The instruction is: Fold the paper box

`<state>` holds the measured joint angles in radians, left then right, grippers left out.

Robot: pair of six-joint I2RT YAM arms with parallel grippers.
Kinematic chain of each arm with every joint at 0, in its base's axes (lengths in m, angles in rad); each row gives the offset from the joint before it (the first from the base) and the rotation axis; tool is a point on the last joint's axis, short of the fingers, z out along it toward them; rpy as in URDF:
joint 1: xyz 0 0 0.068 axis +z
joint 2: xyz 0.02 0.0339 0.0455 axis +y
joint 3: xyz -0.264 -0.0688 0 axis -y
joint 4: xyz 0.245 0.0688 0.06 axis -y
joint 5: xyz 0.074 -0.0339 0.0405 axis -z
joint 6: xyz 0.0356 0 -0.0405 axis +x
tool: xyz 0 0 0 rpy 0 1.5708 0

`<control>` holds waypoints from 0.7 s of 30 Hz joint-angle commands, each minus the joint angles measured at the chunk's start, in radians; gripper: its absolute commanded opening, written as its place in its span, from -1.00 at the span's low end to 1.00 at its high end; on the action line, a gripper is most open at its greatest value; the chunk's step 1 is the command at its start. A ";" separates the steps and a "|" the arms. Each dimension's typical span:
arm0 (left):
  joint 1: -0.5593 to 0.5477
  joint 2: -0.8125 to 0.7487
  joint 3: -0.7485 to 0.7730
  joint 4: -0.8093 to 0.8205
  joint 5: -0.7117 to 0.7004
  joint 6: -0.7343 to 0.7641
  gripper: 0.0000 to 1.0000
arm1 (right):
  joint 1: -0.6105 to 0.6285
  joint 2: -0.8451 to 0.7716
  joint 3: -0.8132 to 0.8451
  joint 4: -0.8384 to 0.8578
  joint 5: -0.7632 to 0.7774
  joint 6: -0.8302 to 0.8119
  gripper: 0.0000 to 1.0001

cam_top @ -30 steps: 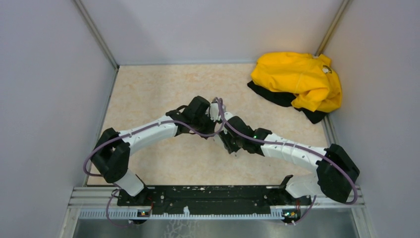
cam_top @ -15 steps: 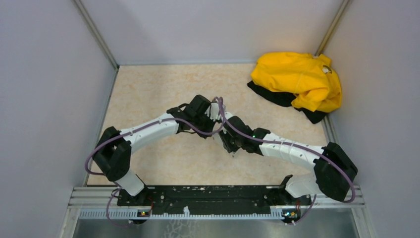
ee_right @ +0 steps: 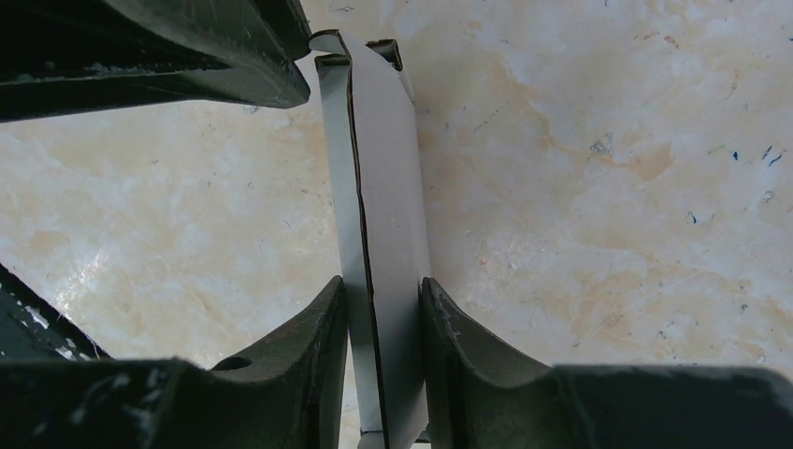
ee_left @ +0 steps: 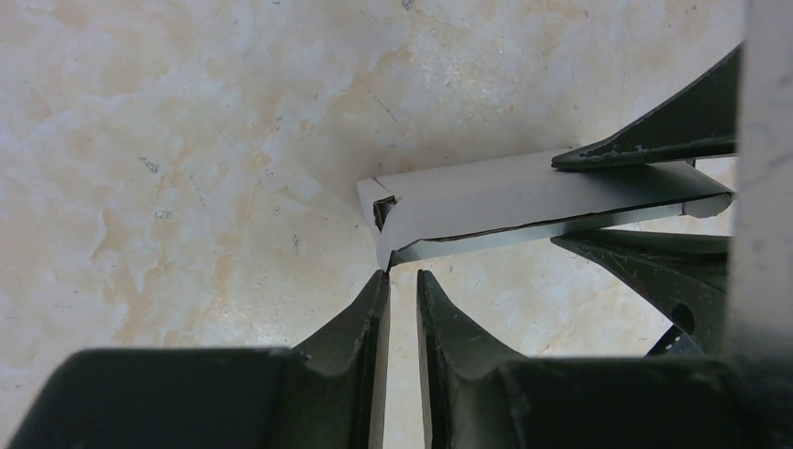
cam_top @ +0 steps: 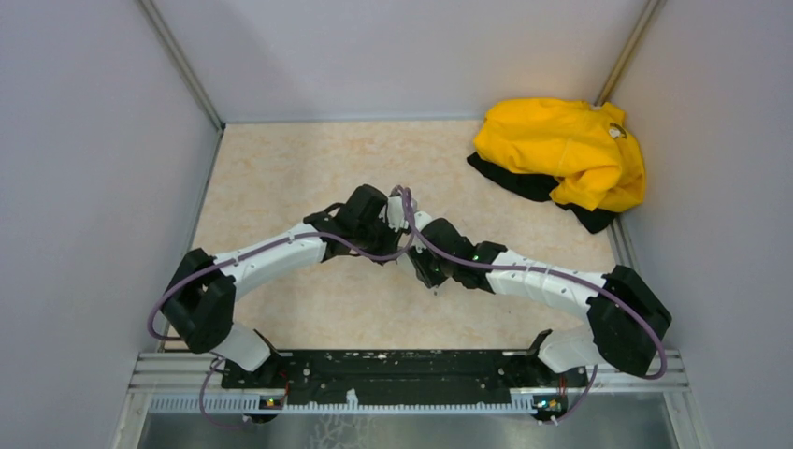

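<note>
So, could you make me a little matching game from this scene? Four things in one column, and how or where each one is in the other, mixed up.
Things:
1. paper box
2. left claw
3. right claw
4. yellow garment

States or places:
A. heaped in the far right corner
B. clamped shut on the box
C. narrowly open, empty, at the box's end
D. pale grey, pinched between two fingers

Pairs: 1-D, 2-C, 3-B, 4-A.
</note>
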<state>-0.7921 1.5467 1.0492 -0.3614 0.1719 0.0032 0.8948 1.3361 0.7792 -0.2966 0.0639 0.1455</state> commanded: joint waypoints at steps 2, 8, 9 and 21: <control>-0.012 -0.072 -0.027 0.189 0.085 0.017 -0.53 | 0.028 0.031 -0.004 -0.006 -0.059 -0.078 -0.65; -0.011 -0.091 -0.052 0.228 0.070 0.019 -0.52 | 0.027 0.022 -0.009 -0.011 -0.059 -0.075 -0.66; -0.010 -0.094 -0.055 0.235 0.063 0.020 -0.50 | 0.027 0.022 -0.010 -0.012 -0.059 -0.074 -0.66; -0.009 -0.156 -0.092 0.228 -0.068 0.037 -0.40 | 0.028 0.028 -0.006 -0.015 -0.059 -0.069 -0.66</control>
<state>-0.7906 1.4689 0.9554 -0.2428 0.1356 0.0189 0.8959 1.3365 0.7792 -0.2737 0.0486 0.1059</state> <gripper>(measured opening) 0.325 0.299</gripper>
